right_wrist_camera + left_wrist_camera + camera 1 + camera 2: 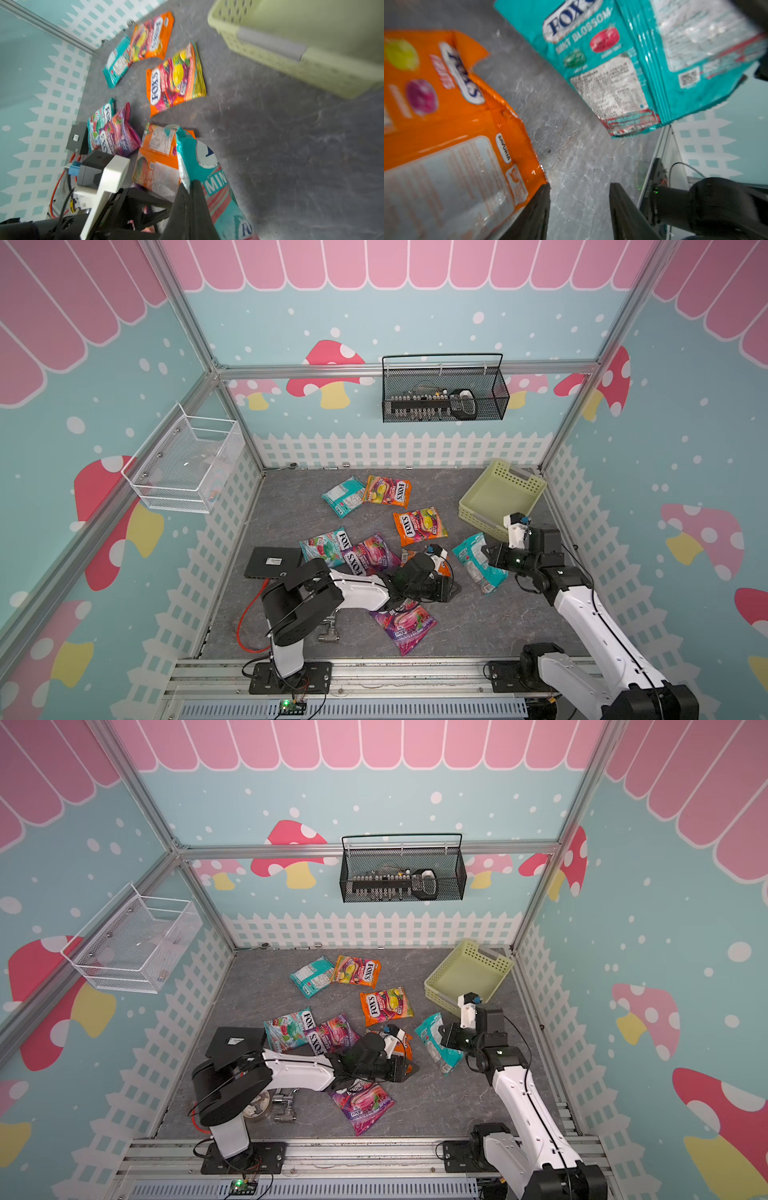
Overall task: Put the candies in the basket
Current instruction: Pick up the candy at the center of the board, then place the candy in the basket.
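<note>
Several FOX'S candies lie on the grey floor. A teal bag (478,572) (209,166) is pinched at its edge by my right gripper (487,552) (190,184), which is shut on it. It shows as well in the left wrist view, teal bag (623,62). My left gripper (452,590) (579,189) is open with only bare floor between its fingers. Its one finger (538,209) sits against an orange bag (446,124) (443,567). The pale yellow-green basket (478,519) (311,68) stands at the far right corner, holding nothing, just beyond the right gripper.
More bags lie about: teal (343,495), orange (386,491), orange (419,526), teal (326,545), purple (370,556), purple (403,624). A black box (272,562) and metal fitting (328,632) sit near the left arm. Wire baskets hang on the walls, black (444,393) and white (187,464).
</note>
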Action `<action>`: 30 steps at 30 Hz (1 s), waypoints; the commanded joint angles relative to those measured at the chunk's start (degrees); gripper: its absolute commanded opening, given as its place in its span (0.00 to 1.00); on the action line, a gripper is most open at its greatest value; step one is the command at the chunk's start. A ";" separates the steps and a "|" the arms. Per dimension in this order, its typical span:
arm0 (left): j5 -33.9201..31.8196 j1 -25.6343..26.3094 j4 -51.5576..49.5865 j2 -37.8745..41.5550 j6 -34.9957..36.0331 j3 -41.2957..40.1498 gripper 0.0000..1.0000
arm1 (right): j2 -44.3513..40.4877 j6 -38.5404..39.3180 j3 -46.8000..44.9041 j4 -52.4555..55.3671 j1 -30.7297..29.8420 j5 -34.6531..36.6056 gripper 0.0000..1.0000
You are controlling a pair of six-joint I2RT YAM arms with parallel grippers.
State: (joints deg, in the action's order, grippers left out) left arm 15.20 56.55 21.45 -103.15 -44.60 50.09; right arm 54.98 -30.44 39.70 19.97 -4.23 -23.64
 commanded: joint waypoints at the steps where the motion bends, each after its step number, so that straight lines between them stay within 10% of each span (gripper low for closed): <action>1: 1.20 -3.66 0.18 7.01 1.59 -1.39 0.66 | 0.08 5.54 8.41 -0.16 -0.58 5.82 0.00; 7: -4.21 -10.51 -8.84 16.84 9.46 -0.92 0.99 | 9.25 16.27 20.71 -1.35 -0.85 19.33 0.00; 16: -17.45 -12.86 -11.68 22.36 21.00 -2.38 0.99 | 26.46 36.26 31.12 -18.19 -0.73 38.81 0.00; 30: -12.81 -16.02 -2.39 20.96 23.13 -7.46 0.99 | 57.91 65.11 46.53 -41.81 3.73 42.28 0.00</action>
State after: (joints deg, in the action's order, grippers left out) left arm 0.51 41.80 15.57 -82.35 -22.28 42.98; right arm 109.84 26.52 82.02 -13.82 -1.87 17.28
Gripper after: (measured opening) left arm 0.993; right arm 0.050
